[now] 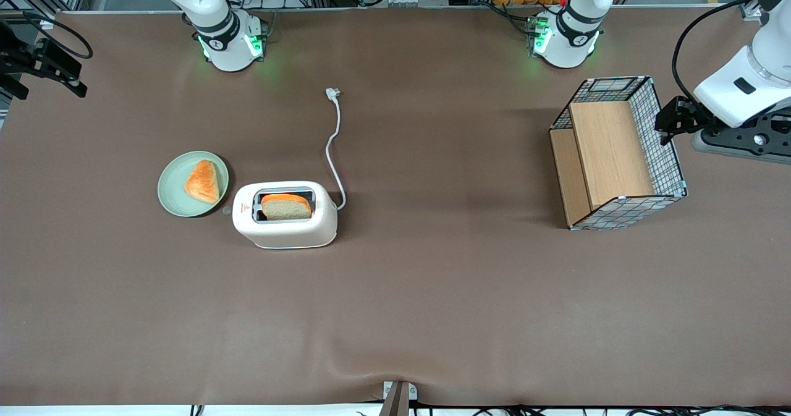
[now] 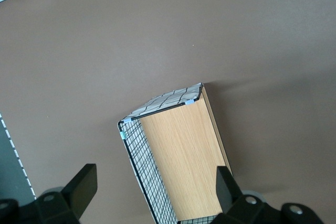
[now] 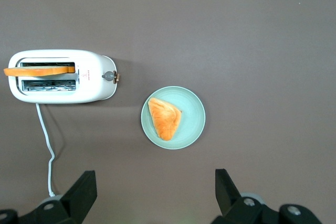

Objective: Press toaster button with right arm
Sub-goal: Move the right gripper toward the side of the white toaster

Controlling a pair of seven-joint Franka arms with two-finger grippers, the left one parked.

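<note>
gripper raised high over the brown table, looking straight down, fingers spread wide apart with nothing between them, well clear of everything below. right arm rising from its base at the table edge farthest from the front camera.

cream-white toaster standing upright on the table toward the working arm's end, one bread slice sticking up out of the wide slot. toaster button jutting from the narrow end that faces the plate, untouched. small red logo on top near that end. white power cord trailing from the other narrow end, away from the front camera, plug lying loose on the table.

pale green plate just beside the toaster's button end, a triangular orange-crusted bread piece lying on it.

wire-mesh basket with wooden panels well apart, toward the parked arm's end.
</note>
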